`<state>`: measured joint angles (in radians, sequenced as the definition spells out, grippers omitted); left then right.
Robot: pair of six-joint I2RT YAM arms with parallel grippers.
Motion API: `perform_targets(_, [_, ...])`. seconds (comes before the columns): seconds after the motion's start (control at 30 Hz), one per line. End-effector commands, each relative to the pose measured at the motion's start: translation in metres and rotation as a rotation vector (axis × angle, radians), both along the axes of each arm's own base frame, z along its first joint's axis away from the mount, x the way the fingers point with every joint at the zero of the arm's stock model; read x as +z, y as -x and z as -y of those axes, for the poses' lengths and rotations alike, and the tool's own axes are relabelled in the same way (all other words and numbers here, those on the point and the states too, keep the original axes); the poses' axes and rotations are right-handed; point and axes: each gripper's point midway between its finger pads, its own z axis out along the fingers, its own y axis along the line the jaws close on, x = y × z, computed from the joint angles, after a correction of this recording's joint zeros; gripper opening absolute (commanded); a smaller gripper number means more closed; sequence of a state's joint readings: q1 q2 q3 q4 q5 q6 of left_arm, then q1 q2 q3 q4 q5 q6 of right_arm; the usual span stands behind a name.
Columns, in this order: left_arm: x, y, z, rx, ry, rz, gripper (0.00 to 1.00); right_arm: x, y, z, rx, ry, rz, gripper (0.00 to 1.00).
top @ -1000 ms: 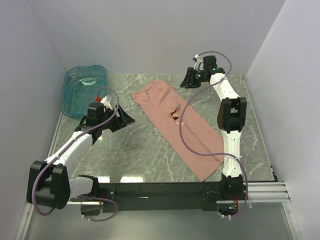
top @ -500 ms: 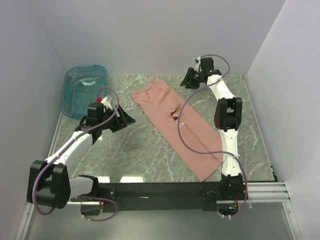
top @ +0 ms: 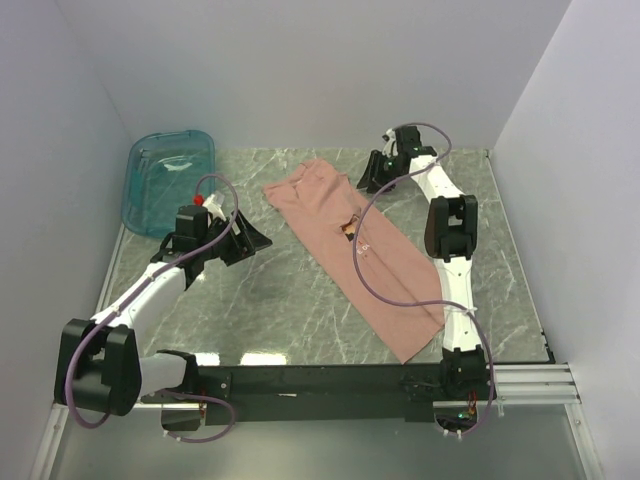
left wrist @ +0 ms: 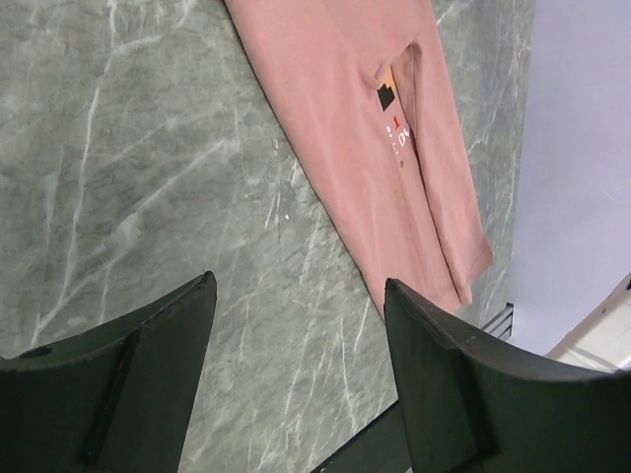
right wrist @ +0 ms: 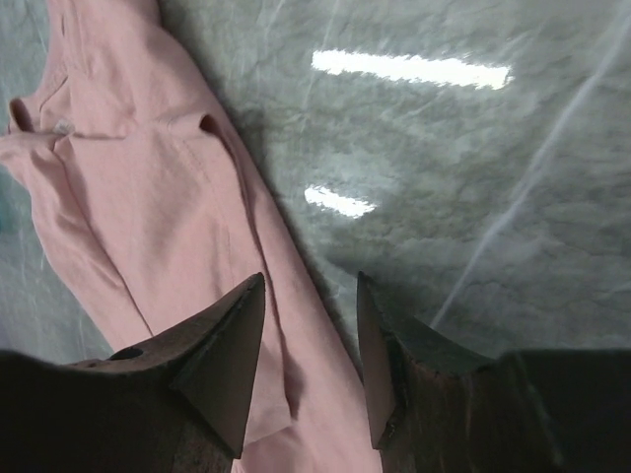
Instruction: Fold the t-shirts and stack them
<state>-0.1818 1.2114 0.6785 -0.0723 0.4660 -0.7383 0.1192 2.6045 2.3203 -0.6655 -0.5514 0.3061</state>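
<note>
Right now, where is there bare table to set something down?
The widest bare patch of grey marble table is near-centre, between the left gripper and the dusty-pink cotton t-shirt. Crowded: the translucent teal plastic bin fills the far-left corner; the right gripper hovers at the t-shirt's far end.

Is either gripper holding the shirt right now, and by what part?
Nothing is held. The left gripper is open over the table beside the shirt; the right gripper is open over the shirt's edge, gripping no cloth.

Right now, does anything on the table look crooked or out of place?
The pink t-shirt, folded into a long strip, lies diagonally across the table rather than square to its edges. Nothing else stands out.
</note>
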Motion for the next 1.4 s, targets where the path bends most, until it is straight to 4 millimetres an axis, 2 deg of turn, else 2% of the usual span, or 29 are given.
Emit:
perform_targets(0.0, [0.004, -0.002, 0.003, -0.011, 0.028, 0.015, 0.74, 0.000, 0.014, -0.015, 0.067, -0.014, -0.024, 0.49])
perform_targets(0.17, [0.004, -0.002, 0.004, -0.013, 0.029, 0.017, 0.74, -0.001, 0.020, -0.022, 0.087, -0.020, -0.036, 0.46])
perform_targets(0.43, [0.004, -0.001, 0.004, -0.013, 0.034, 0.014, 0.74, -0.005, 0.020, -0.025, 0.091, -0.026, -0.044, 0.35])
perform_targets(0.53, [0.003, -0.001, 0.004, -0.011, 0.034, 0.015, 0.74, -0.006, 0.017, -0.023, 0.075, -0.013, -0.039, 0.28])
perform_targets(0.67, [0.003, 0.000, 0.004, -0.012, 0.038, 0.013, 0.74, -0.003, 0.010, -0.016, 0.048, -0.009, -0.020, 0.07])
perform_targets(0.73, [0.003, -0.001, 0.005, -0.016, 0.042, 0.013, 0.74, -0.001, 0.006, -0.012, 0.034, -0.009, -0.010, 0.00])
perform_targets(0.9, [-0.005, 0.001, 0.008, -0.026, 0.057, -0.023, 0.74, 0.006, -0.003, 0.009, -0.022, -0.004, 0.010, 0.00])
perform_targets(1.03, [-0.004, -0.005, 0.014, -0.037, 0.072, -0.018, 0.73, 0.010, -0.004, 0.031, -0.097, 0.002, -0.008, 0.00])
perform_targets(1.1, [-0.009, -0.008, 0.018, -0.042, 0.058, -0.039, 0.73, 0.016, -0.009, 0.046, -0.141, 0.008, 0.006, 0.00])
perform_targets(1.13, [-0.004, -0.013, 0.020, -0.044, 0.056, -0.026, 0.73, 0.014, -0.008, 0.051, -0.162, 0.005, -0.007, 0.00])
perform_targets(1.2, [-0.010, -0.020, 0.023, -0.033, 0.039, -0.049, 0.73, 0.017, -0.011, 0.063, -0.192, 0.000, -0.005, 0.00])
perform_targets(1.23, [-0.003, -0.030, 0.026, -0.030, 0.039, -0.031, 0.73, 0.017, -0.012, 0.066, -0.205, -0.006, -0.009, 0.00])
perform_targets(1.3, [-0.016, -0.039, 0.026, -0.012, 0.016, -0.090, 0.72, 0.021, -0.013, 0.070, -0.210, -0.015, -0.004, 0.00])
perform_targets(1.33, [-0.005, -0.055, 0.027, 0.005, 0.011, -0.063, 0.72, 0.024, -0.015, 0.083, -0.221, -0.020, 0.004, 0.00])
perform_targets(1.37, [-0.016, -0.063, 0.028, 0.013, -0.002, -0.093, 0.71, 0.027, -0.013, 0.084, -0.212, -0.023, 0.005, 0.08])
